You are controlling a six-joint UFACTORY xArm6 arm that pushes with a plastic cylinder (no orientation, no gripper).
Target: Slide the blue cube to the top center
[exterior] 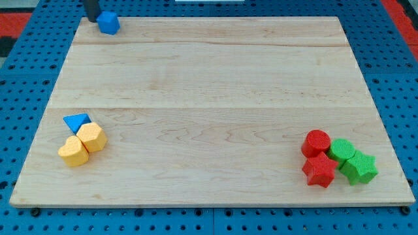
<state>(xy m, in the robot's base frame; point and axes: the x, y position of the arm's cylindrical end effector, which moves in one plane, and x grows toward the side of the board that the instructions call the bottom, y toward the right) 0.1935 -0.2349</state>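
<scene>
Wooden board [209, 78] on blue pegboard is seen w/ blue cube [108, 23] at top-left corner, my tip [93, 17] set touching its left side, prob. so it can be pushed rightward to top center; no fingers, just a rod

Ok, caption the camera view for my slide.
My tip touches the blue cube from the view's left at the board's top-left corner.

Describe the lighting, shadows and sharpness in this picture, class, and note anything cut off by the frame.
Camera view: lighting is even and soft on the wooden board, with no glare; shadows under the blue cube and the red star are faint; focus is fairly sharp throughout; the rod is cropped by the view's top, my tip just left of the cube.
</scene>
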